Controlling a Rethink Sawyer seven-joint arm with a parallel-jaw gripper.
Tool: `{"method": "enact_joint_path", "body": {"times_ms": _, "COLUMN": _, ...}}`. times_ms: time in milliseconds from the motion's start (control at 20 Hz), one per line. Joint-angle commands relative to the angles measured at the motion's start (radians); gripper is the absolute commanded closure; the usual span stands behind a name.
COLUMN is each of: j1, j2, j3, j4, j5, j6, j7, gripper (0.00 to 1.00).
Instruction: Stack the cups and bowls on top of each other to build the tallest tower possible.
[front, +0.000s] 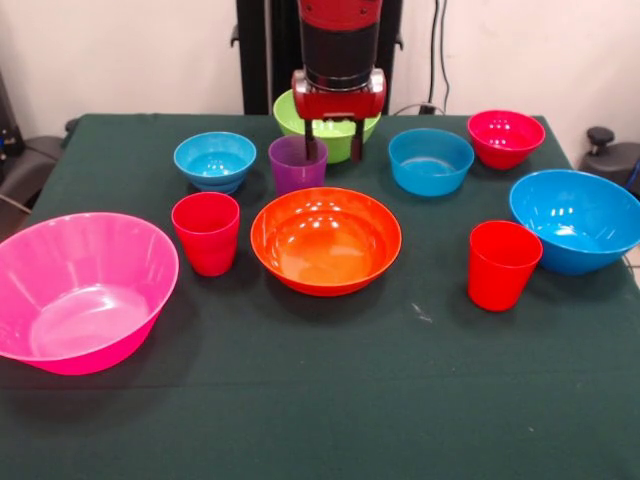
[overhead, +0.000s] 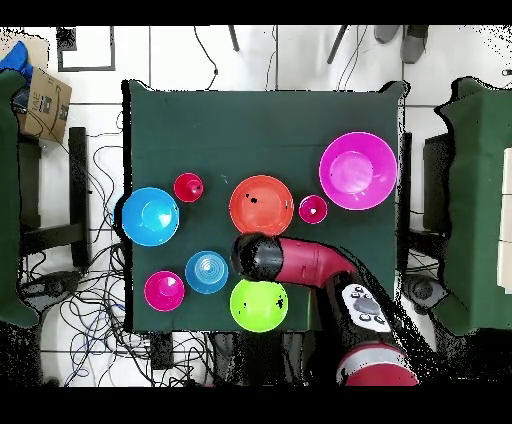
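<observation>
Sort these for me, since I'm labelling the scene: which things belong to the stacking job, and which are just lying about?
Job: pink bowl, large blue bowl, orange bowl, lime green bowl, left small blue bowl, right small blue bowl, red-magenta bowl, left red cup, right red cup, purple cup.
Lying about: cardboard box, floor cables.

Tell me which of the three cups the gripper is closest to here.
The purple cup. The gripper hangs at its rim, in front of the lime green bowl. Both red cups stand nearer the camera, well clear of it.
</observation>
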Motion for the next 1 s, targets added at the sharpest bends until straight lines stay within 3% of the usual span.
{"method": "enact_joint_path", "body": {"times_ms": 50, "j1": 0.044, "j2": 0.05, "j3": 0.018, "j4": -0.058, "j5": 0.019, "j6": -0.069, "j7": 0.179, "gripper": 0.0}}
{"method": "enact_joint_path", "body": {"times_ms": 1000, "j1": 0.012, "j2": 0.065, "j3": 0.043, "j4": -0.021, "j5": 0.018, "j6": -0.103, "j7": 0.169, "gripper": 0.0}}
